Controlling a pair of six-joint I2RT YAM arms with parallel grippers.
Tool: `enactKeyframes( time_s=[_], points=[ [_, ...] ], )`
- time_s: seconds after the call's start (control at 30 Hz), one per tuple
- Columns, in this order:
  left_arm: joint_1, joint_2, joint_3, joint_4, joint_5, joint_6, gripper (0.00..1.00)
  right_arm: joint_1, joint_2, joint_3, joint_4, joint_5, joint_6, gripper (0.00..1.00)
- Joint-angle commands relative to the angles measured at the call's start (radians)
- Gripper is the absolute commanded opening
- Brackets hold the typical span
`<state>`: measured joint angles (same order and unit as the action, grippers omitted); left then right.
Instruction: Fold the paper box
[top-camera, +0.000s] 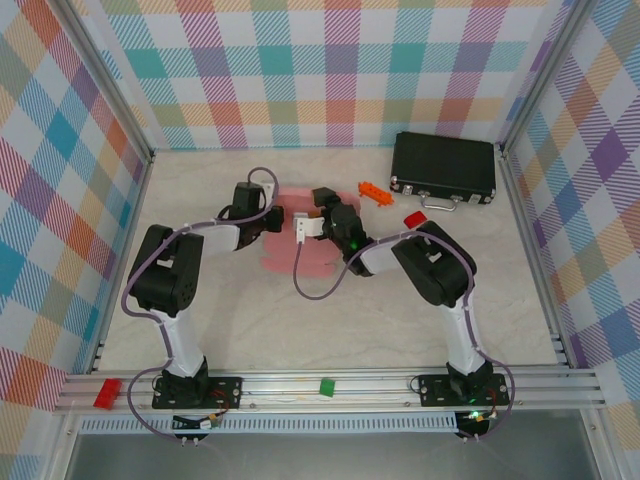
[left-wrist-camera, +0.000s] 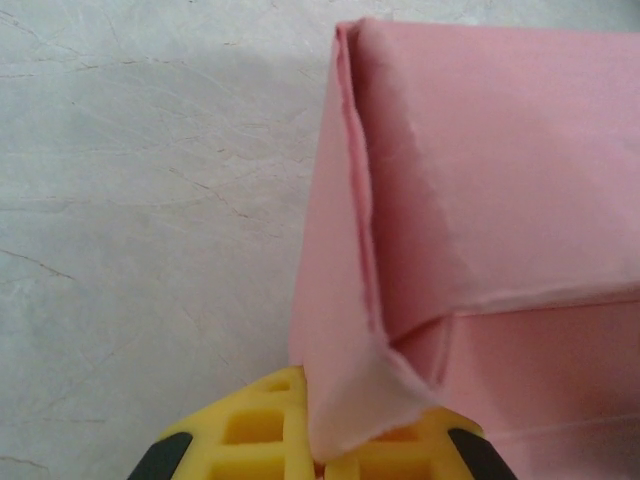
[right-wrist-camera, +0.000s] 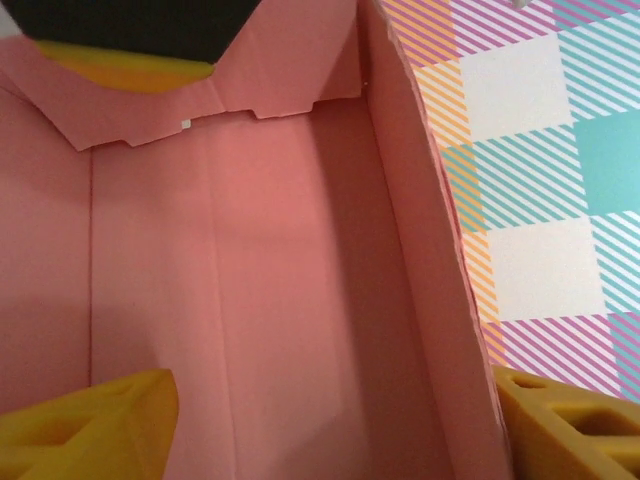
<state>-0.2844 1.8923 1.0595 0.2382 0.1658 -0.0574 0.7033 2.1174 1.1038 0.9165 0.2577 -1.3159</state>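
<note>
You have the box (top-camera: 290, 258) on the table (top-camera: 350, 330), between both arms, partly erected with walls standing.

Left gripper (left-wrist-camera: 320, 450): pressed together, pinching a folded corner of the box.

Right gripper (right-wrist-camera: 330, 425): spread wide, holding nothing. Its yellow fingers (right-wrist-camera: 90, 425) straddle one upright wall, one inside the box, the other just outside.

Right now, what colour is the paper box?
Plain pink all over. The paper box shows best in the right wrist view.
</note>
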Motion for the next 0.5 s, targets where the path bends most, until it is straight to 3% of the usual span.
enactKeyframes(
  time_s=[0.0,0.23,0.47],
  points=[
    [-0.016,-0.053,-0.027,0.009,-0.043,0.018,0.02,0.027,-0.100,-0.013,0.008,0.054,0.052,0.78],
    [-0.027,-0.098,-0.087,0.023,-0.102,-0.002,0.02,0.048,-0.261,-0.070,-0.148,0.074,0.243,0.82],
    [-0.048,-0.139,-0.120,-0.002,-0.165,-0.011,0.02,0.028,-0.407,0.031,-0.603,0.151,0.581,0.82]
  ],
)
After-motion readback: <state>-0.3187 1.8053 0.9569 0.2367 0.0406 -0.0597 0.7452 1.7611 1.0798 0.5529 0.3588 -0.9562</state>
